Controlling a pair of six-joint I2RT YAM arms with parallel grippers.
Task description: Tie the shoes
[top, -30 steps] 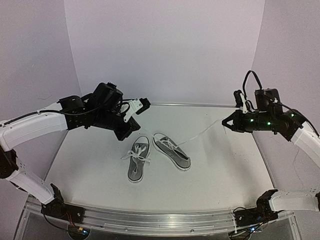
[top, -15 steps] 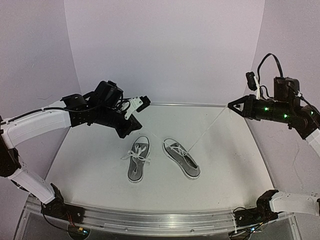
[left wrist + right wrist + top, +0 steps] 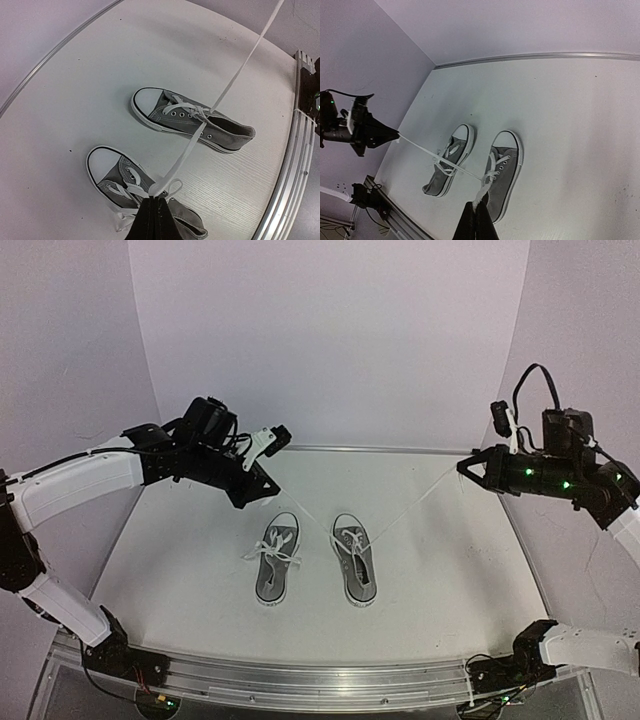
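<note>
Two grey sneakers with white toe caps lie side by side mid-table, toes pointing away: the left shoe (image 3: pixel 274 560) and the right shoe (image 3: pixel 355 558). My left gripper (image 3: pixel 274 491) is shut on one white lace end (image 3: pixel 172 172) of the right shoe, held above and left of the shoes. My right gripper (image 3: pixel 463 466) is shut on the other lace end (image 3: pixel 484 192), held high at the right. Both laces run taut from the right shoe's eyelets (image 3: pixel 200 117) in a wide V. The left shoe's laces (image 3: pixel 442 162) lie spread across it.
A metal rail (image 3: pixel 300 678) runs along the table's near edge. A raised rim (image 3: pixel 380 450) marks the back edge, with white walls behind and at both sides. The arm bases (image 3: pixel 110 640) stand at the near corners.
The right shoe has slid and turned from slanted to straight beside the left shoe. Both grippers pulled outward, the right one rising, and the laces drew taut.
</note>
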